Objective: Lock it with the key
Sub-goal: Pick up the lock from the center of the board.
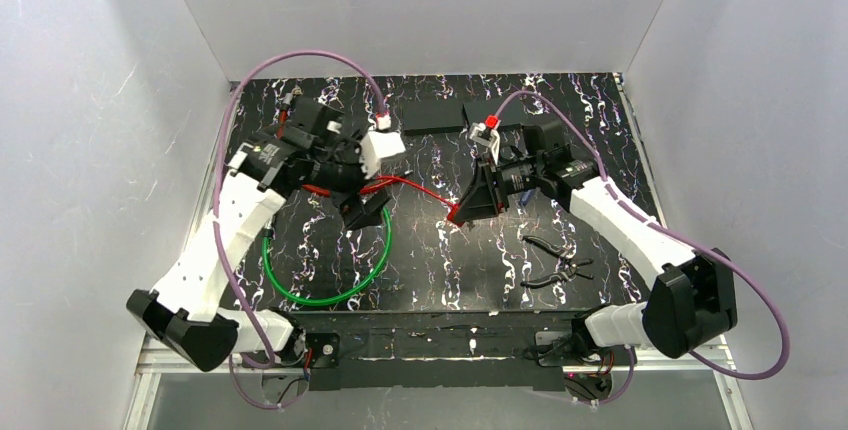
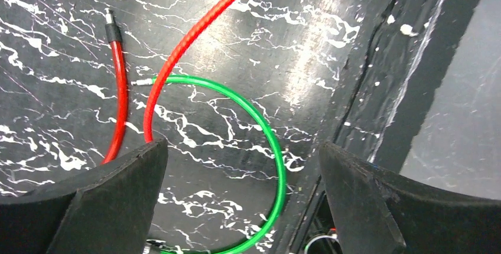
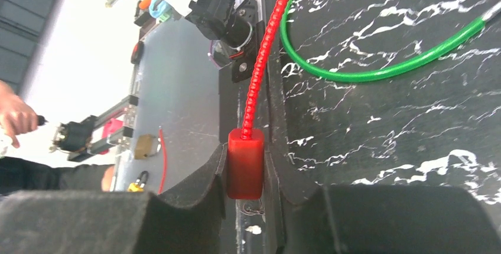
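My right gripper [image 1: 468, 206] is shut on the red lock body [image 1: 457, 216] of a cable lock and holds it above the table. In the right wrist view the lock body [image 3: 245, 162] sits between the jaws of my right gripper [image 3: 246, 174], and a small metal ring [image 3: 251, 208] shows under it. The red cable [image 1: 410, 186] runs left to my left gripper [image 1: 362, 208]. In the left wrist view my left gripper [image 2: 242, 198] is open and empty. The cable's free end with its metal tip [image 2: 111, 26] lies on the table beyond it. No key is clearly visible.
A green cable loop [image 1: 290, 285] lies on the black marbled table [image 1: 440, 270] under the left arm. It also shows in the left wrist view [image 2: 269, 130] and the right wrist view [image 3: 378, 74]. Black pliers [image 1: 558, 260] lie at the right. Black blocks [image 1: 432, 116] stand at the back.
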Available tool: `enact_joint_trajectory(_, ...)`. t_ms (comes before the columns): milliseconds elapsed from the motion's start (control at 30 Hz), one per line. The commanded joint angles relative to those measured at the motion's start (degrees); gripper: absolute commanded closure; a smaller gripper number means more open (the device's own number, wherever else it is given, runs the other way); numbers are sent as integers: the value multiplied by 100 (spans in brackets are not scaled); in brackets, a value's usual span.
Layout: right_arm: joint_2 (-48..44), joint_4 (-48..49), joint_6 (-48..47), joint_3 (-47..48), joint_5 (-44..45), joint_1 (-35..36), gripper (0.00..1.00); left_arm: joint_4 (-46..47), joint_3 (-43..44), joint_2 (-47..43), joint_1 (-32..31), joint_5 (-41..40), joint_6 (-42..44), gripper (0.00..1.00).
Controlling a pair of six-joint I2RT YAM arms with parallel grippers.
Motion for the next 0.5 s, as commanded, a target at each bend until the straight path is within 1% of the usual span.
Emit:
enact_joint_trajectory(0, -252, -376, -720, 464, 23, -6, 99, -377, 1, -354, 779, 1225, -209, 2)
enact_joint_trajectory(100, -282, -359, -737, 533, -104, -1, 99, -365, 2, -359, 1100, 1430, -28, 2)
enact_joint_trajectory(267, -410, -413, -743, 588, -211, -2, 99, -239, -3, -325, 1403, 1377, 288, 3)
enact_joint_trajectory(367, -489, -475, -765, 597, -243, 3, 99, -247, -1, -195, 1580, 1359, 503, 8)
enact_joint_trajectory(467, -507, -538, -794, 605, -261, 3, 99, -249, -48, -88, 1619, 1358, 635, 17)
